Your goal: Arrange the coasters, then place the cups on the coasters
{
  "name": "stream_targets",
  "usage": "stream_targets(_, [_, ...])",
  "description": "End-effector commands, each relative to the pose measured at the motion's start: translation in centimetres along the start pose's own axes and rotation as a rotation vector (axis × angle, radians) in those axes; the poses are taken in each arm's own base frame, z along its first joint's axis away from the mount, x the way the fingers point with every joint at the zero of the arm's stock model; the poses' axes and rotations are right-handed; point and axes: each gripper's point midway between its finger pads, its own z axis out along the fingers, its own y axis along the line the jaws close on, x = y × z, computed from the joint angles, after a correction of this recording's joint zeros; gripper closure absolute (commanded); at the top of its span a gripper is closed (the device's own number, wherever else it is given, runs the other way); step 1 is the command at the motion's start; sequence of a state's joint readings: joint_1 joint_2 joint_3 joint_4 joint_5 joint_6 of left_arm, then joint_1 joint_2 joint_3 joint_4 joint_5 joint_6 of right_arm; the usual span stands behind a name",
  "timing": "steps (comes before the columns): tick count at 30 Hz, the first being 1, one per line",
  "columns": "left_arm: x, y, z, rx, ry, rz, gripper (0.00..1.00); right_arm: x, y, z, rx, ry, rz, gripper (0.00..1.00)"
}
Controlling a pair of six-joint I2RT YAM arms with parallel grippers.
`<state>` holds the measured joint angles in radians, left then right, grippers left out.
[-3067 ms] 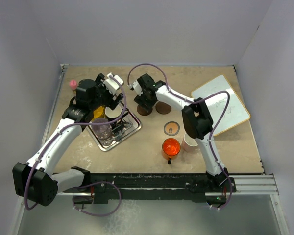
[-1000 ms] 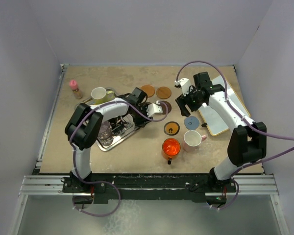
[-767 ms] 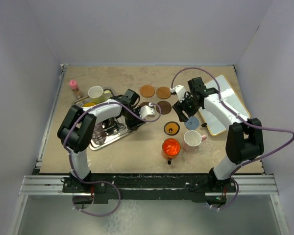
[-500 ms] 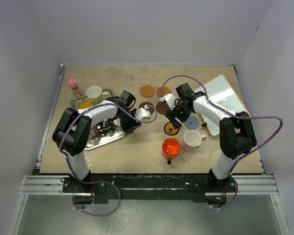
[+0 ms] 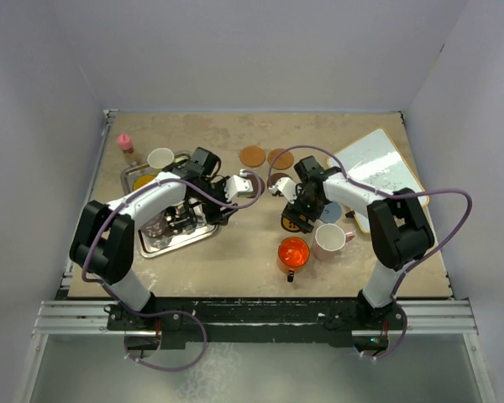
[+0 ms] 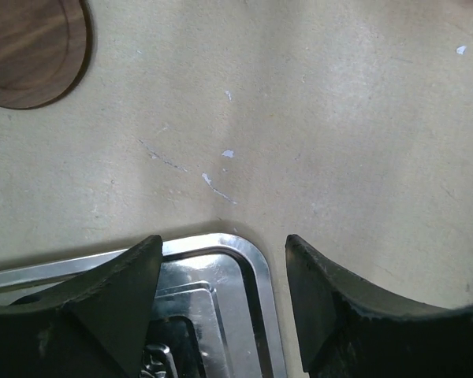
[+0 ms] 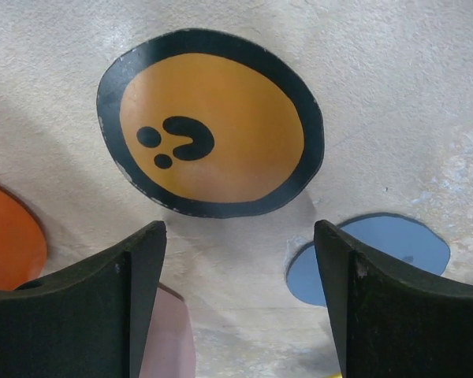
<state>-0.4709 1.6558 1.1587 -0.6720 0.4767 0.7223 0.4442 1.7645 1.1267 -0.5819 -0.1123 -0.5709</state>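
**Overhead view:** On a beige, stone-patterned tabletop (image 5: 235,252) walled in pale grey, round coasters lie flat. An orange coaster (image 5: 252,156) and a brown coaster (image 5: 280,157) sit side by side at the far middle. The black-rimmed coaster (image 5: 291,223) lies under the right tool (image 5: 296,211), with the grey-blue coaster (image 5: 330,214) just beside it. The red-orange cup (image 5: 292,253) stands upright near the front, its dark handle pointing at the arms, with the pink cup (image 5: 327,241) next to it. The left tool (image 5: 245,186) hovers off the silver tray (image 5: 203,232), which sits at the left. A cream-green cup (image 5: 160,159) stands at the tray's far end.

**Left wrist view:** The left tool (image 6: 218,248) is spread, with nothing between its fingers, above the tray (image 6: 256,315) corner. A wood-grain coaster (image 6: 31,47) lies flat, well apart from it.

**Right wrist view:** The right tool (image 7: 240,236) is spread and empty, low over the black-rimmed coaster (image 7: 213,122), whose orange face carries black blots. The grey-blue coaster (image 7: 370,256) lies close by without touching it.
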Motion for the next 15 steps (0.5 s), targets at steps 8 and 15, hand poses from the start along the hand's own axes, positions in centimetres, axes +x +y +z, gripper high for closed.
stream_targets(8, [-3.7,0.1,-4.8,-0.057,-0.214,0.025,0.38,-2.1,0.4,1.2,-0.008,0.017,-0.112,0.29])
stream_targets(15, [-4.6,0.3,-7.1,-0.129,-0.274,0.027,0.37,-4.4,1.8,2.6,-0.021,0.027,-0.164,0.37])
